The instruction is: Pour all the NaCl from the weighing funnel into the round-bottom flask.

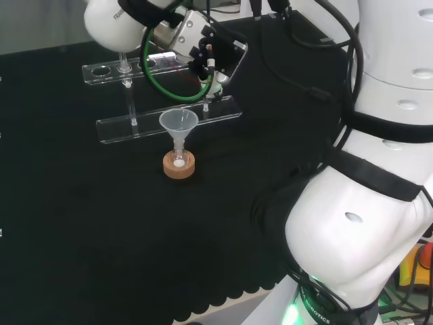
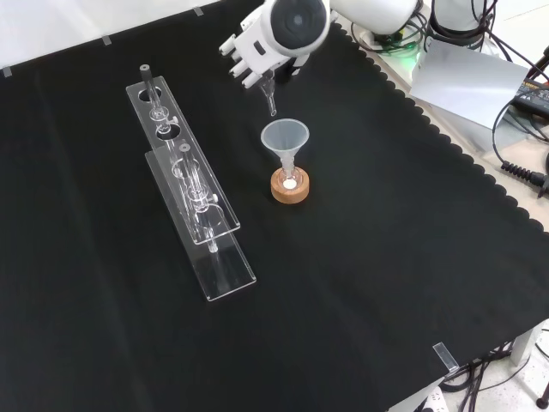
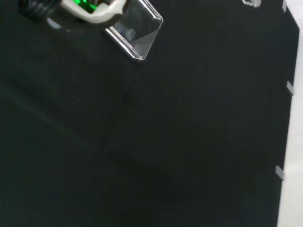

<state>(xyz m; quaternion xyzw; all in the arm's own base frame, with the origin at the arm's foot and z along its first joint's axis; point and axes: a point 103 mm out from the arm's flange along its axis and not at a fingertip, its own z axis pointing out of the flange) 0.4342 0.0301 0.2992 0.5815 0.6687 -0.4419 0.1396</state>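
Observation:
A small round-bottom flask [image 2: 290, 179] sits in a cork ring [image 2: 290, 190] near the middle of the cloth, with a clear plastic funnel [image 2: 285, 137] in its neck. White powder shows in the flask's bottom. The hand [image 2: 256, 50] hangs just above and behind the funnel in the front view, its fingers curled on a clear weighing funnel [image 2: 270, 101] whose narrow stem points down toward the funnel's rim. In the head view the hand [image 1: 203, 53] is above and right of the funnel [image 1: 178, 122], which stands on the cork ring [image 1: 179, 166].
One clear acrylic rack with two levels stands left of the flask in the front view, and behind it in the head view [image 1: 169, 118]. A clear acrylic corner [image 3: 135, 33] shows over the black cloth in the wrist view. The arm's white links [image 1: 365, 203] stand at the right.

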